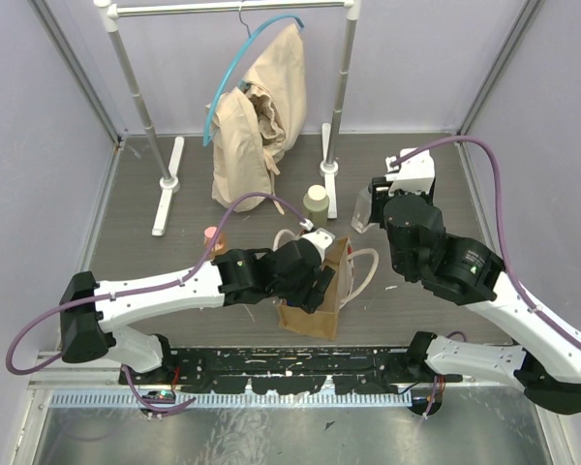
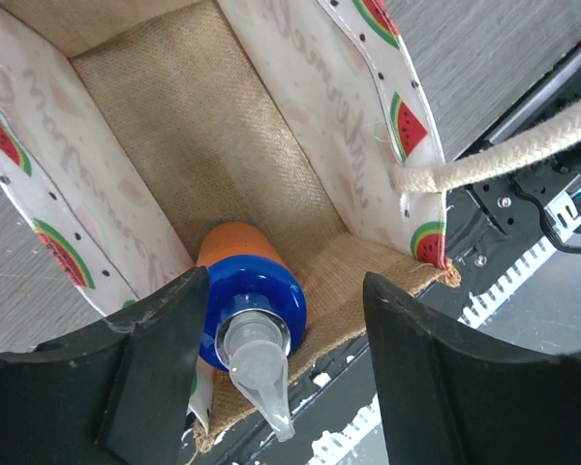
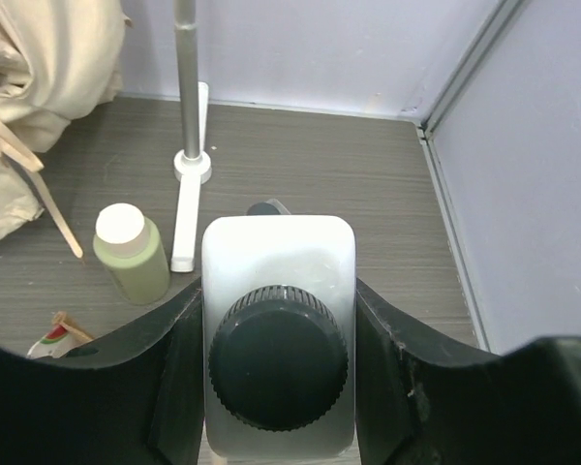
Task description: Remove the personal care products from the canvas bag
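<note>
Left end effector (image 2: 283,286) released, jaws astride orange bottle (image 2: 244,260) in a corner of the bag (image 2: 174,107); right end effector (image 3: 276,295) grasping white bottle (image 3: 276,247); risk: off-centre closing could tip the orange one or drag the bag up.

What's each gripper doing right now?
Left gripper: open, poised over the orange bottle inside the canvas bag, not gripping it.
Right gripper: closed on the white bottle with the dark cap.

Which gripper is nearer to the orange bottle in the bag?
Left. The left gripper hangs over the bag, its open jaws either side of the orange bottle. The right gripper is off to the bag's right, holding a white bottle.
</note>
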You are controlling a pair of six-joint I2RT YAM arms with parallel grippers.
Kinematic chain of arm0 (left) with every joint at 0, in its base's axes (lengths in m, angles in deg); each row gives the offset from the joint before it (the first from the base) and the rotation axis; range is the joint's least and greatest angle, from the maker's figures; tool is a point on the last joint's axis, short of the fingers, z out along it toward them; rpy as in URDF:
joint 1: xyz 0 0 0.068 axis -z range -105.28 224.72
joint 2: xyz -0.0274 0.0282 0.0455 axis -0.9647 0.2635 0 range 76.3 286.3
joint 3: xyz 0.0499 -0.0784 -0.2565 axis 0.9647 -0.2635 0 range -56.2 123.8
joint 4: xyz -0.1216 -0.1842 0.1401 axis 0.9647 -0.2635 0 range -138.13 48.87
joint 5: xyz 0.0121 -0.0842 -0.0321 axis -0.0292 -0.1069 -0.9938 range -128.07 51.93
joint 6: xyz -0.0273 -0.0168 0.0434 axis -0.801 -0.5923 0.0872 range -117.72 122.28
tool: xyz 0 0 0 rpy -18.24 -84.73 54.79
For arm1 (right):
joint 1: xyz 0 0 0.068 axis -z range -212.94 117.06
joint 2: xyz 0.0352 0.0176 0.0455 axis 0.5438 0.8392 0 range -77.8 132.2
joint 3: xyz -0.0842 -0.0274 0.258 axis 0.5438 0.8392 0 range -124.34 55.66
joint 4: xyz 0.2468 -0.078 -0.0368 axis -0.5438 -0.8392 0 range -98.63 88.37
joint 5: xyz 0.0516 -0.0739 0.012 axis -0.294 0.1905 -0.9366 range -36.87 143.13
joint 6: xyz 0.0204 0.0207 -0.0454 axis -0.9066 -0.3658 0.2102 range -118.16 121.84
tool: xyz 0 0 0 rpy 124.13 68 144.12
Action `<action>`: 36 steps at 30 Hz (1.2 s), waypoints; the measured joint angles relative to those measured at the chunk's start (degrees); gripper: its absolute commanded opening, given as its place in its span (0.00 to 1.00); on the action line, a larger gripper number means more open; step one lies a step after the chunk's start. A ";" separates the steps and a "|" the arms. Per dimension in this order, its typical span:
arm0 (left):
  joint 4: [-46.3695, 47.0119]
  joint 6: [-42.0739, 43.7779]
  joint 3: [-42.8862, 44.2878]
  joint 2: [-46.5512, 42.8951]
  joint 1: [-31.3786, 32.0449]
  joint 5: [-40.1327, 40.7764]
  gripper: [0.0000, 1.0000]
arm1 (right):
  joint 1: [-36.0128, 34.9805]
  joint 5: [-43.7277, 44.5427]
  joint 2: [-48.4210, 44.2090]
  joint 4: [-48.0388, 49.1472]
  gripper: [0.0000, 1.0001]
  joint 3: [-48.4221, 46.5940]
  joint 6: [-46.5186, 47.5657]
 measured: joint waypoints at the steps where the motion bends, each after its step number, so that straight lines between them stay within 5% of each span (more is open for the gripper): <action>1: 0.00 -0.13 0.00 0.04 0.00 0.42 0.76 | 0.37 0.11 -0.26 0.11 0.29 0.70 -0.09; 14: -3.82 -3.02 0.02 5.73 0.00 1.07 0.75 | 16.72 -10.12 -1.09 0.55 0.29 10.01 -5.81; 16: -3.93 -3.43 0.00 5.73 0.00 0.98 0.67 | 20.28 -13.14 -0.79 1.03 0.29 12.92 -6.99; 22: -4.39 -4.31 0.00 5.40 0.00 0.70 0.21 | 26.38 -19.63 -0.33 5.09 0.29 22.97 -10.08; 24: -4.92 -4.46 0.00 5.29 0.00 0.76 0.15 | 27.28 -20.94 0.07 7.21 0.29 25.79 -11.13; 36: -14.49 -1.84 10.25 3.13 0.00 5.75 0.19 | 28.52 -22.51 4.55 23.04 0.31 37.73 -14.27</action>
